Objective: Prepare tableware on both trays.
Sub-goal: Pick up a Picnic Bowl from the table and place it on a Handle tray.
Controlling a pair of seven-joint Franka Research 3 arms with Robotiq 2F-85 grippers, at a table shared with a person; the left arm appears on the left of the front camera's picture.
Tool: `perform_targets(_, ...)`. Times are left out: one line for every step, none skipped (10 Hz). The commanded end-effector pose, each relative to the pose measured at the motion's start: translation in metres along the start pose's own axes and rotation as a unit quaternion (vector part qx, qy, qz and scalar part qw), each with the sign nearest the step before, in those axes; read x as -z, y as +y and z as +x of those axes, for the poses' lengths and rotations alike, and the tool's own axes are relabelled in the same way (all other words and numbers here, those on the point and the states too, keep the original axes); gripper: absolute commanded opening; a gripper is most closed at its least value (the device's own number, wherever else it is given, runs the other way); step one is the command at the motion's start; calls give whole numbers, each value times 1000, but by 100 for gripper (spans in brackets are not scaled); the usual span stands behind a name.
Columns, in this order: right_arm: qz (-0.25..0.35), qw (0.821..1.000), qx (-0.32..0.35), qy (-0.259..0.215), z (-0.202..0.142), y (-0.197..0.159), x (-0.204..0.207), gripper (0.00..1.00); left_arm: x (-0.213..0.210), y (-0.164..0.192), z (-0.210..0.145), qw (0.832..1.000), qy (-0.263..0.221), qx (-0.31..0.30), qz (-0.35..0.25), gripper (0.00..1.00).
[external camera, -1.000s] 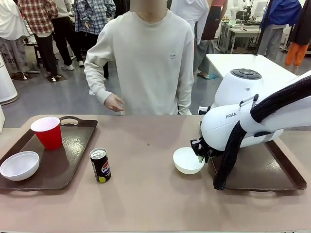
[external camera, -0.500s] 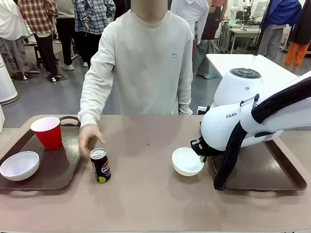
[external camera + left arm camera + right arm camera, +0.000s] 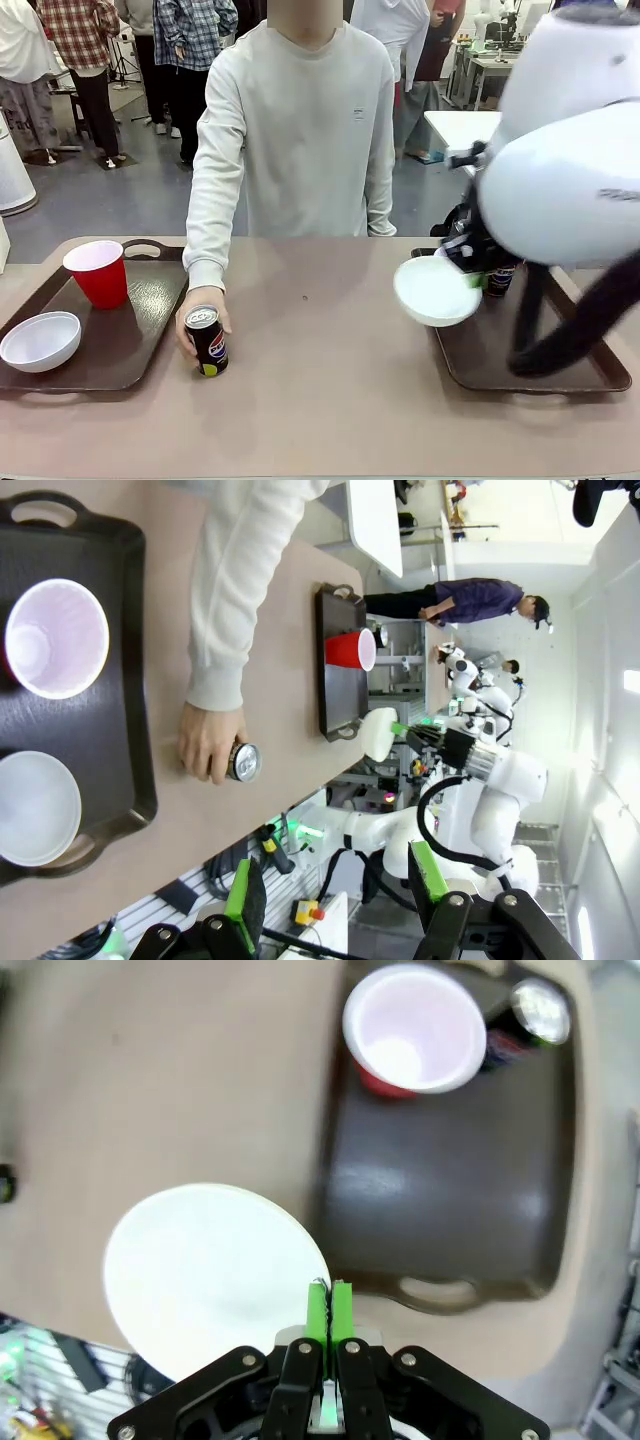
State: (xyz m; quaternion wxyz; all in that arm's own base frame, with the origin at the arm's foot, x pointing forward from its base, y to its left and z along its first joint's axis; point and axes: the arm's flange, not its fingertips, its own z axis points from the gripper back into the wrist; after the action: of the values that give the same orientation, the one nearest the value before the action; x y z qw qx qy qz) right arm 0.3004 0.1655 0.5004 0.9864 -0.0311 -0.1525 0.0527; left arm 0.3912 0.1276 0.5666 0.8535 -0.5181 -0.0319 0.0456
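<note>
Now the right gripper [image 3: 326, 1312] pinches a white bowl [image 3: 436, 291] by its rim, seemingly lifted just beside the right tray [image 3: 560, 372]; the left gripper [image 3: 335, 890] is spread.

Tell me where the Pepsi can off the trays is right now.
Front view: the Pepsi can stands on the bare table left of centre, just right of the left tray, with the person's hand around it.
</note>
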Motion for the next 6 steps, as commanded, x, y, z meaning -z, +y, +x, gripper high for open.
perform_targets(-44,998,10,35,-6,-63,4,0,0,-4,-2,1000,-1,-8,-9,76)
perform_targets(-52,996,26,69,-2,-91,16,0,0,-4,-2,1000,-1,-8,-9,76)
perform_targets(-59,993,27,95,-1,-112,31,0,0,-4,-2,1000,-1,-8,-9,76)
perform_targets(-103,989,34,99,3,-129,47,0,0,-4,-2,1000,-1,-8,-9,76)
perform_targets(-54,996,35,64,-3,-96,3,0,0,-4,-2,1000,-1,-8,-9,76)
perform_targets(-54,996,35,64,-3,-96,3,0,0,-4,-2,1000,-1,-8,-9,76)
